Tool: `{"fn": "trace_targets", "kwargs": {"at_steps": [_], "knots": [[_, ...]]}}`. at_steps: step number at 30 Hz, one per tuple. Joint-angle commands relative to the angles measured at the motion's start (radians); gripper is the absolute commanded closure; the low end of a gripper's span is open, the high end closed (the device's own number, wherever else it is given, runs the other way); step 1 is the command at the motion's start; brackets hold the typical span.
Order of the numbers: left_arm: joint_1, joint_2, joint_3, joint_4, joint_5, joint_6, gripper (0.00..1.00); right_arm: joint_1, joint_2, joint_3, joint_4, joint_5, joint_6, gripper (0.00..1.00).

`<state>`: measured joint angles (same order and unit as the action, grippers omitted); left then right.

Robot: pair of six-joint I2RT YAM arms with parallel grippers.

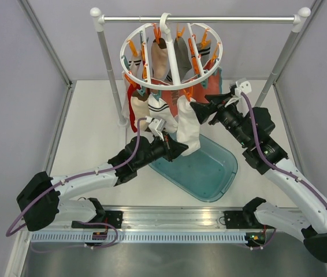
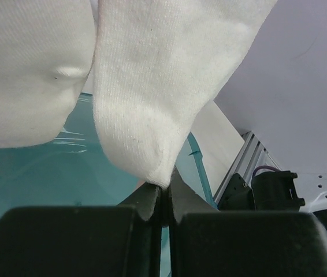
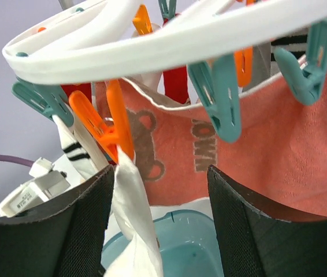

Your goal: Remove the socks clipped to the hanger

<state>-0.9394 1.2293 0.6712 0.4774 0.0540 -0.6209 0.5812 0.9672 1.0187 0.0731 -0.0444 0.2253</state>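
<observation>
Hanger [image 1: 171, 55] hangs by its hook from the rail stand [image 1: 198, 19] at the far side of the table, above the teal tub [image 1: 210, 173]. Several socks [image 1: 160, 57] are clipped around its ring.

Left gripper [image 1: 179, 150]: fingers [image 2: 152, 202] pressed together, pinching the toe tip of a white sock [image 2: 152, 86] that hangs from the ring over the tub.

Right gripper [image 1: 197, 109]: raised to the front of the ring, fingers [image 3: 88, 219] spread wide, holding nothing. In the wrist view, the orange clip [image 3: 117, 124] gripping the top of the white sock sits beyond the tip of the left finger. Contact between pad and clip cannot be confirmed.

A coral cloth [image 3: 279, 150] with a bear print hangs behind, held by teal clips
</observation>
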Motion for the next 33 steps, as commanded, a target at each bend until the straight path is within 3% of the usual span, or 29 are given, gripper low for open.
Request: {"fn": "trace_targets", "kwargs": {"at_steps": [1, 13, 30, 33], "knots": [[-0.01, 0.006, 0.039, 0.018, -0.019, 0.004, 0.98, 0.052, 0.039, 0.078, 0.016, 0.08, -0.069, 0.3], [-0.015, 0.007, 0.037, 0.017, -0.02, 0.006, 0.98, 0.178, 0.143, 0.179, 0.017, 0.273, -0.164, 0.26], [-0.025, 0.015, 0.036, 0.004, -0.037, 0.006, 0.98, 0.23, 0.179, 0.219, 0.09, 0.362, -0.205, 0.27], [-0.025, 0.015, 0.036, 0.003, -0.039, 0.004, 0.98, 0.23, 0.18, 0.221, 0.094, 0.371, -0.213, 0.3]]}}
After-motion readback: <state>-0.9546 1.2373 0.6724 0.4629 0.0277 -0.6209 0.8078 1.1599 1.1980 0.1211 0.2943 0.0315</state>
